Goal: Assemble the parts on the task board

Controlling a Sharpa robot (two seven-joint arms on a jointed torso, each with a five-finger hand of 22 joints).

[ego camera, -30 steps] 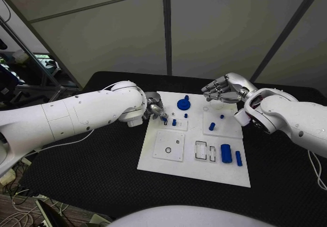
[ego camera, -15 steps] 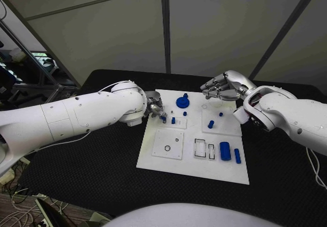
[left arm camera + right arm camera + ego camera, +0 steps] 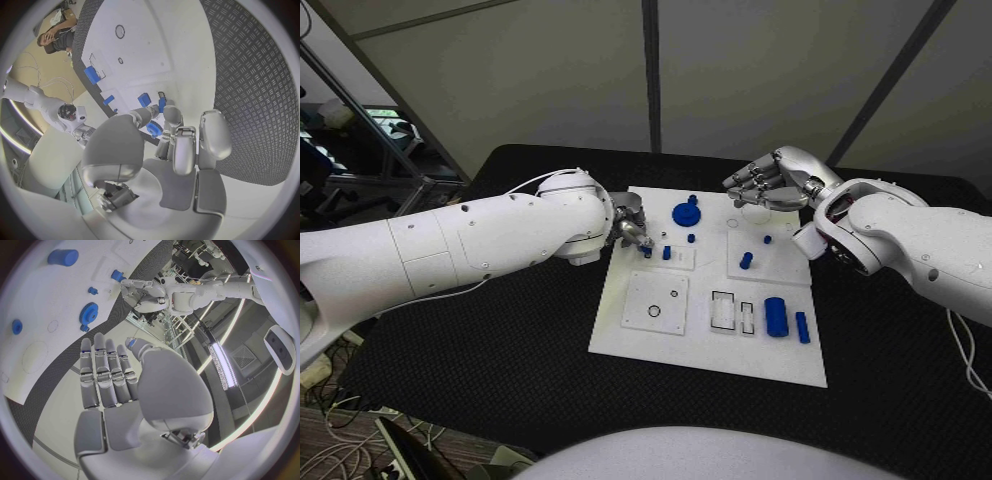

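On the task board (image 3: 646,345), the left hand (image 3: 629,230) is pinching a small blue peg (image 3: 648,252) at its left edge, while the right hand (image 3: 769,185) is hovering curled and empty over its far right corner.

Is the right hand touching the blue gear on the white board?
Apart. In the head view the right hand hovers beside the blue gear, with bare board between them.

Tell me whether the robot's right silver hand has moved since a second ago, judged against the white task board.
No. The right silver hand keeps its place above the far right corner of the white task board; the slight shift matches the whole picture's shift.
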